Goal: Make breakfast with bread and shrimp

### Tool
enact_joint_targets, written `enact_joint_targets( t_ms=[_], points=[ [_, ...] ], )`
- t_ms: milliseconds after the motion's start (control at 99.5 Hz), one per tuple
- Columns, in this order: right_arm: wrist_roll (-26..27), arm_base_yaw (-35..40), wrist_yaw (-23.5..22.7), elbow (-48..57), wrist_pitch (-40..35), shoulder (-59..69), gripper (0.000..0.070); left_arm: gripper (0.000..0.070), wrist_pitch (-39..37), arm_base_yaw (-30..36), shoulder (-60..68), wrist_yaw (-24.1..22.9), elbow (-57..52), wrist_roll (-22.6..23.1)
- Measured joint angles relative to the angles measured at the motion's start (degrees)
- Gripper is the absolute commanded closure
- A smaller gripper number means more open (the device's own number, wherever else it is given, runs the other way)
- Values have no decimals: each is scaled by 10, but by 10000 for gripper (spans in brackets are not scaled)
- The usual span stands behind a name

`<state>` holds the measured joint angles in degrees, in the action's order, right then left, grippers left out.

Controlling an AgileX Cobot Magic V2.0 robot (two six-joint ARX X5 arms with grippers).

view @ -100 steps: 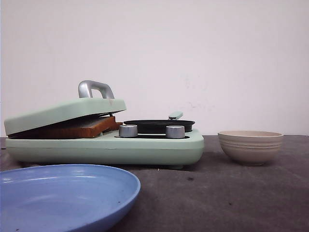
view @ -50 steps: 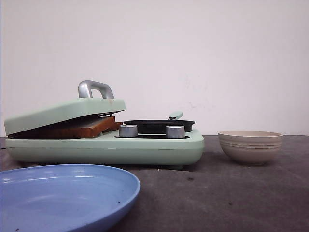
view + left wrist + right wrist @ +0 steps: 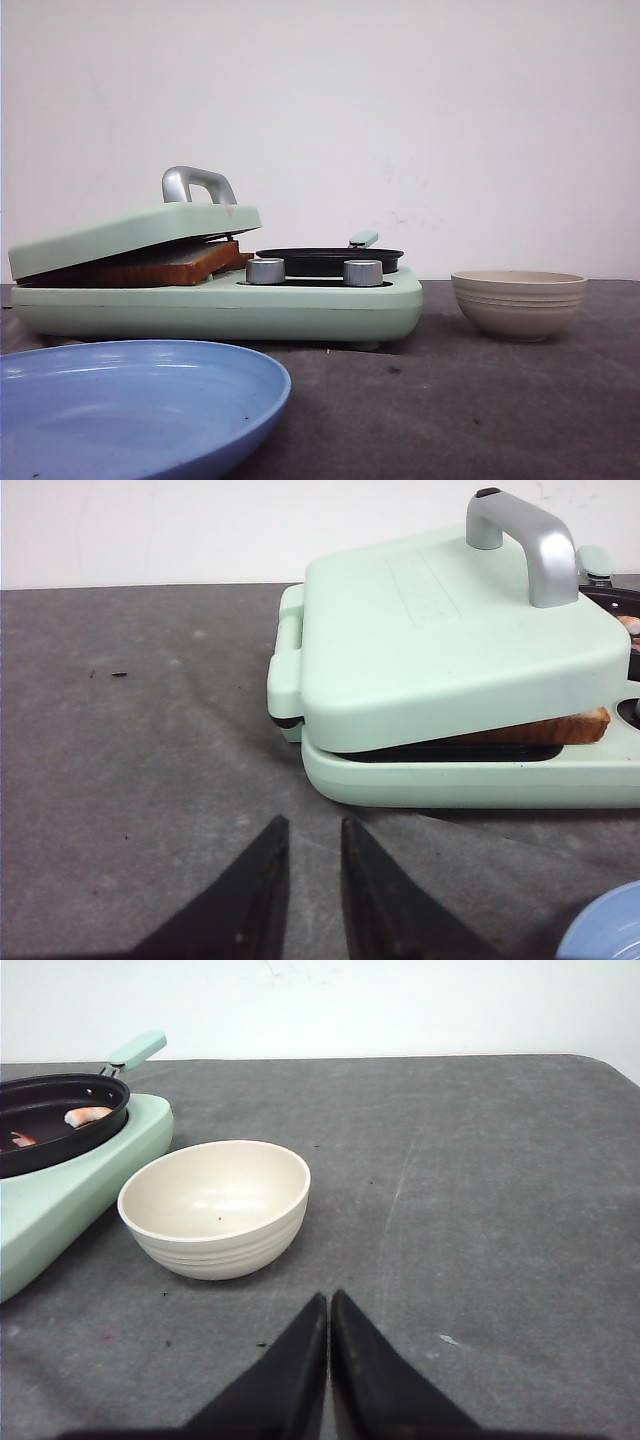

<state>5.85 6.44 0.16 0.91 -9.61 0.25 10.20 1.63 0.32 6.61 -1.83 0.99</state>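
Grey table — lid covers bread; bowl beside.

Mint sandwich maker w/ lid resting tilted on toasted bread (crust showing). Beige ribbed bowl right, blue plate in front.

Bread mostly under lid

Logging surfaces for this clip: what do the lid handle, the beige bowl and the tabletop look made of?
Lid handle: brushed metal, going by its silvery sheen. Beige bowl: probably glazed ceramic, glossy with highlights and ribbed sides. Tabletop: matte grey, felt-like cover, slightly speckled.
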Motion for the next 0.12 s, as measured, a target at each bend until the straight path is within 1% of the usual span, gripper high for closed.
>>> enact_joint_targets(
  t_ms=[121],
  points=[
    [0,0,0,0,0,0,700,684,0,0,0,0,0,0]
  ],
)
